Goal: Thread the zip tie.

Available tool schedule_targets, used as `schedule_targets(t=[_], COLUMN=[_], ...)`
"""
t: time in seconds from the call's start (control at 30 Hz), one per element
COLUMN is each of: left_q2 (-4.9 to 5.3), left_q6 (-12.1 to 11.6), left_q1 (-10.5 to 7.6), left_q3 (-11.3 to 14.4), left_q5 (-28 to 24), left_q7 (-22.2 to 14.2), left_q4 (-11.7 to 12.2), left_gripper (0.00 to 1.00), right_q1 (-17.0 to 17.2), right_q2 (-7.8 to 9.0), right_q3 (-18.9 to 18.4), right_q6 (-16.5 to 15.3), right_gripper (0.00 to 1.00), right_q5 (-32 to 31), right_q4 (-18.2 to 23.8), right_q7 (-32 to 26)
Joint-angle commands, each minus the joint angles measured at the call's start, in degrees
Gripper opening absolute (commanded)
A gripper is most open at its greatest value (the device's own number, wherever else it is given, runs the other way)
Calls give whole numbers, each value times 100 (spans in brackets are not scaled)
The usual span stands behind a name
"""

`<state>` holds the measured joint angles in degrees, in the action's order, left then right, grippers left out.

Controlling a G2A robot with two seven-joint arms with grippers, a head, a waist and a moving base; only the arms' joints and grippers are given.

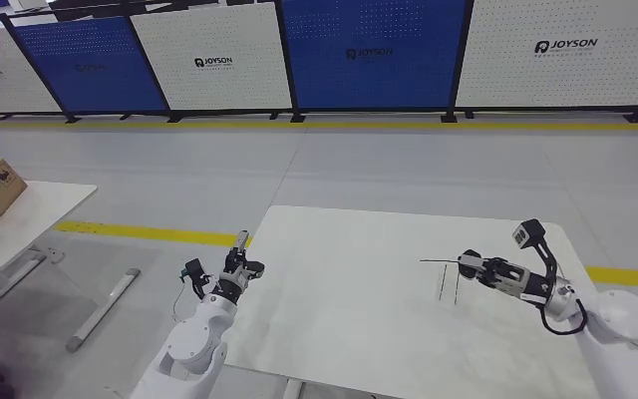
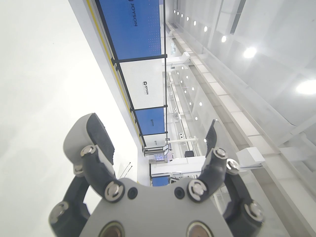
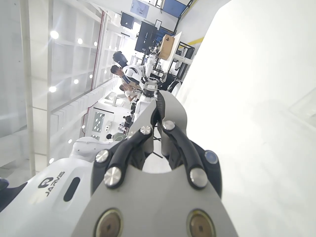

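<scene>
Black zip tie (image 1: 439, 261), straight and seemingly unthreaded, pinched at one end by the closed right gripper (image 1: 466, 263) over the right side of the white table (image 1: 339, 299); left gripper (image 2: 155, 127) spread wide and empty at its left edge, threading all ahead.

White table (image 1: 339, 329); two black zip ties (image 1: 456, 287) lying side by side.

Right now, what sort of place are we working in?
Probably an industrial robotics lab or test hall: blue and white pegboard partition panels, a yellow floor line, and rows of ceiling lights high overhead.
</scene>
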<state>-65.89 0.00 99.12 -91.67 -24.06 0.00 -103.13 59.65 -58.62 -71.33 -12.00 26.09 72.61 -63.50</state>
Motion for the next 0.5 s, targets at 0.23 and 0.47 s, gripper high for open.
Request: schedule_targets(t=[0.23,0.47], left_q2=[0,0], left_q6=[0,0], left_q1=[0,0], left_q3=[0,0], left_q5=[0,0], left_q7=[0,0], left_q4=[0,0], left_gripper=[100,100], right_q1=[242,325], right_q2=[-81,-183], right_q3=[189,468], right_q6=[-73,-354], right_gripper=[0,0], right_q5=[392,317], right_q4=[72,70], right_q7=[316,884])
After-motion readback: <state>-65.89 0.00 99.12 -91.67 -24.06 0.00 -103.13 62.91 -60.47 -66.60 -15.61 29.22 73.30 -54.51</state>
